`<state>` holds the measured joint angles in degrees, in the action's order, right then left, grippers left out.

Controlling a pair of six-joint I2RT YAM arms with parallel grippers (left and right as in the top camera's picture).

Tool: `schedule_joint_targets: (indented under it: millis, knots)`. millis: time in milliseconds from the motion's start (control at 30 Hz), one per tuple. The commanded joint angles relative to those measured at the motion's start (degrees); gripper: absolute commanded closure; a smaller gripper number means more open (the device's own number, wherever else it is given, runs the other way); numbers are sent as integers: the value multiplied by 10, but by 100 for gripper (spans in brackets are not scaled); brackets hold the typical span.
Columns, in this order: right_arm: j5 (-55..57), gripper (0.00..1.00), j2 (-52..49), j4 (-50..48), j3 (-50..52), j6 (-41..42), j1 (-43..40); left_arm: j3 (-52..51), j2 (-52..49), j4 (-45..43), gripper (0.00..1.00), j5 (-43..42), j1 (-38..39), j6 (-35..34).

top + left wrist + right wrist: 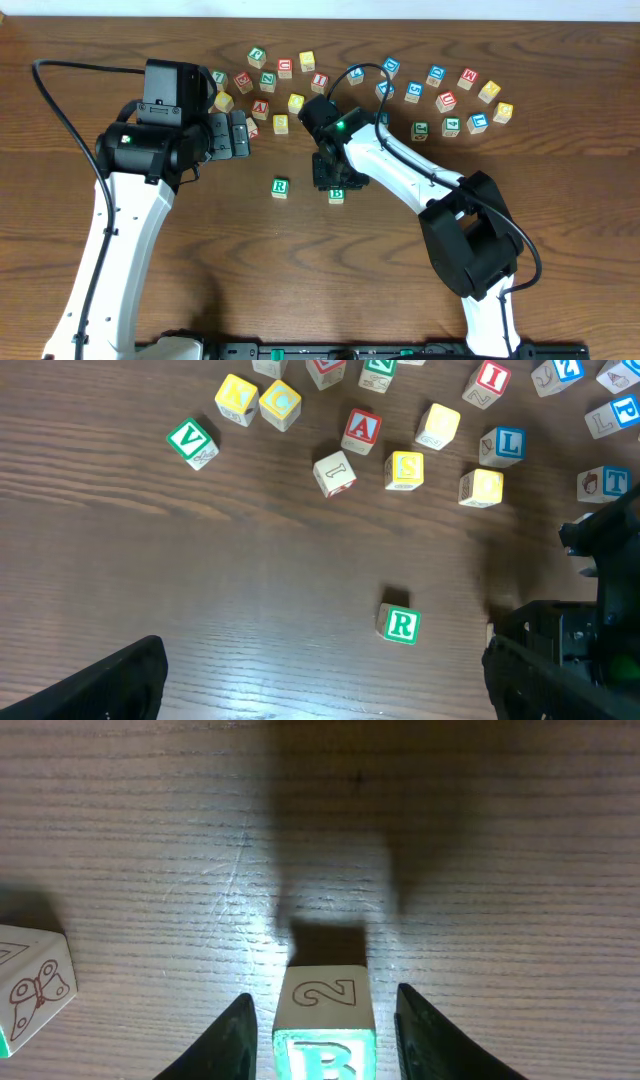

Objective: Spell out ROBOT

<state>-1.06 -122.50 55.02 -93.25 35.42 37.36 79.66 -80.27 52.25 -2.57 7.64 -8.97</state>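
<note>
Left arm hangs over the table's left half, left gripper [240,134] spread wide. Right arm reaches to mid-table, right gripper [322,1020] pointing down, jaws partly apart.

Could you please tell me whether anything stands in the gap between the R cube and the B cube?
No cube does: bare table shows between R and B. Only the right claw, open astride B, has one finger on the side towards R.
</note>
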Motion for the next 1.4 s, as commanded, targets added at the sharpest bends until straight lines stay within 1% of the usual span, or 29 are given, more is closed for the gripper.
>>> schedule_joint_targets:
  millis: [0,200,333,467,600,667,733,900,967,1167,1367]
  knots:
    - [9,60,6,0,5,8,2,12,-4,0,1,11,-2,3]
    - [9,61,9,-9,-3,7,-4,12,-4,0,1,11,-2,3]
    - [9,61,26,-1,-34,-19,-27,12,-4,0,1,11,-2,3]
    - [9,59,51,14,-72,-54,-68,12,-4,0,0,11,-2,3]
    - [9,53,68,15,-101,-113,-118,12,-4,0,1,11,-2,3]
    - [10,50,68,14,-106,-130,-140,12,-4,0,1,11,-2,3]
    - [10,48,68,17,-106,-135,-168,12,-4,0,0,11,-2,3]
    - [16,47,61,26,-106,-137,-229,12,-4,0,1,11,-2,3]
    - [16,47,56,22,-106,-153,-246,12,-4,0,1,11,-2,3]
    - [14,47,40,17,-105,-224,-261,12,-4,0,1,11,-2,3]
    - [-2,46,35,-2,-105,-235,-241,12,-4,0,1,11,-2,3]
